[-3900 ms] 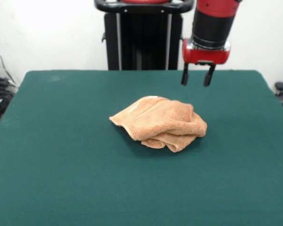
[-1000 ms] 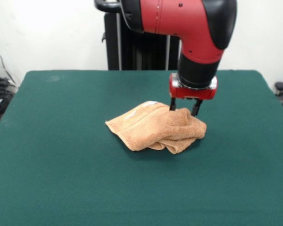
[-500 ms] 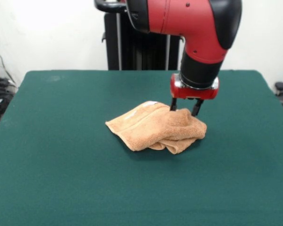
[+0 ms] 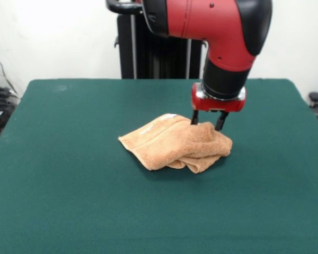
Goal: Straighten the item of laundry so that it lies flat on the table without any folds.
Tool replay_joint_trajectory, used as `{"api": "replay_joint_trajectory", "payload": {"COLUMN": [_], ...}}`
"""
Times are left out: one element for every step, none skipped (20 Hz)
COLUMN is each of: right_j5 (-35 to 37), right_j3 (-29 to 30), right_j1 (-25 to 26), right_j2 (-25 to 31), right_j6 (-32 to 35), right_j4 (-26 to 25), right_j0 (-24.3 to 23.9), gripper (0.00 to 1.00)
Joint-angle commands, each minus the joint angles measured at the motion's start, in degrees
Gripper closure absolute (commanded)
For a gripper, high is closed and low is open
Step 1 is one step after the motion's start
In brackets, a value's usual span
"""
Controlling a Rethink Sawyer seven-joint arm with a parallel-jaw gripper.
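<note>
Terry towel (image 4: 176,142) sits roughly mid-table on the green felt table (image 4: 69,201), bunched into a lumpy, multi-layer heap, not flat. One flap with a woven band stripe spreads toward the picture's left; the thick bulge is on the picture's right, with a folded layer tucked underneath at the front edge. A small white bit shows at the far top edge, likely the loop.

Gripper (image 4: 206,123) is down on the far right shoulder of the heap. The two fingers stand apart, straddling the raised fold, tips sunk into or just behind the pile. Jaws look spread, not yet pinched on cloth; actual contact at the tips is hidden by the towel.

Handling judgement: light, soft, fully limp, with no stiffness to push against. Terry pile has good friction, so slip from the fingers is unlikely, but it will also drag on the felt rather than slide freely. Nothing fragile.

Grasp point: pinching the thick bulge risks taking several layers at once and just moving the whole wad. Better to grab a single outer layer at an edge or corner, lift and pull away from the heap so the lower layers peel open.
</note>
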Motion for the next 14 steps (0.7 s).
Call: {"api": "replay_joint_trajectory", "payload": {"right_j5": [-5.95, -6.74, -6.72, -6.54, -6.35, -6.06, -5.51, -5.46, -5.89, -6.35, -6.22, -6.09, -6.03, -6.12], "right_j3": [-3.49, -3.36, -3.38, -3.41, -3.28, -3.27, -3.39, -3.52, -3.27, -2.97, -3.08, -3.19, -3.17, -3.13], "right_j1": [5.84, 5.82, 5.85, 5.91, 5.95, 6.08, 6.14, 6.14, 5.96, 5.81, 5.83, 5.85, 5.84, 5.84], "right_j2": [5.66, 5.68, 5.64, 5.73, 5.57, 5.67, 5.57, 5.73, 5.78, 6.01, 5.82, 5.63, 5.54, 5.58], "right_j6": [4.78, 4.77, 4.78, 4.64, 4.93, 4.8, 4.63, 3.85, 3.61, 3.44, 3.6, 3.76, 3.92, 3.96], "right_j4": [-1.6, -1.77, -1.76, -1.71, -1.6, -1.51, -1.63, -2.08, -2.37, -2.42, -2.46, -2.5, -2.51, -2.52], "right_j0": [0.33, 0.24, 0.18, 0.01, 0.12, -0.06, 0.07, -0.04, -0.02, -0.2, 0.02, 0.25, 0.42, 0.46], "gripper": [0.0, 0.0, 0.0, 0.0, 0.0, 0.0, 0.0, 0.0, 0.0, 0.0, 0.0, 0.0, 1.0, 1.0]}}
